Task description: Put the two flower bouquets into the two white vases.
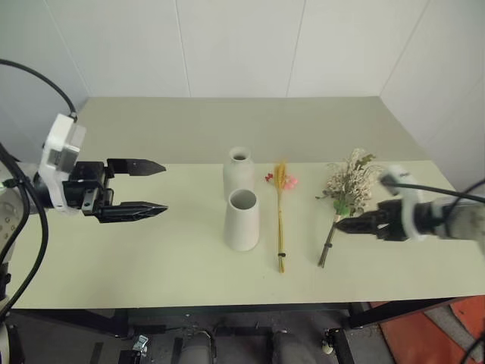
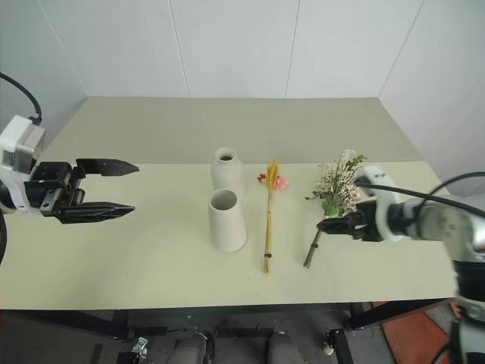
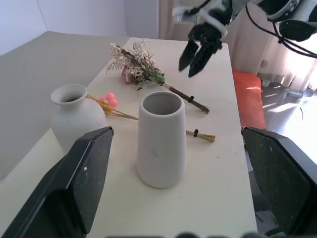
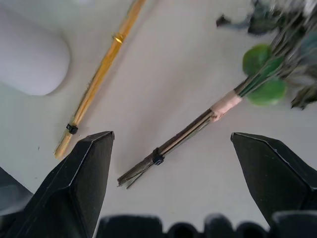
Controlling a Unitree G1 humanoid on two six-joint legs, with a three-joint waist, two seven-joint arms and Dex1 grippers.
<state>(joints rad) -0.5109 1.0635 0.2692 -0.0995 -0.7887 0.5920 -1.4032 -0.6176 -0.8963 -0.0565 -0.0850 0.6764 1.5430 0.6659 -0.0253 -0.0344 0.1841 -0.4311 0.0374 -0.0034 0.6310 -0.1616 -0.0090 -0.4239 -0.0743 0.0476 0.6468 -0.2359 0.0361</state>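
Both bouquets flat on worktop (image 1: 151,265), vases empty; cone vase (image 1: 242,220) just before bottle vase (image 1: 239,171); slim bouquet (image 1: 280,220) beside them, bushy bouquet (image 1: 345,193) further right. Right hand (image 1: 342,225) poised over bushy stems, fingers wide apart, holding nothing; left hand (image 1: 155,186) apart too, idle, well left of vases. Step judged: approach to first pick. Next: descend astride stems, close, lift, tip upright over cone mouth.

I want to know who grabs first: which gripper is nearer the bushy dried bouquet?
Right. The right gripper hangs open just above the bushy bouquet's stems, not touching them. The left gripper hovers open far across the table, beyond both white vases.
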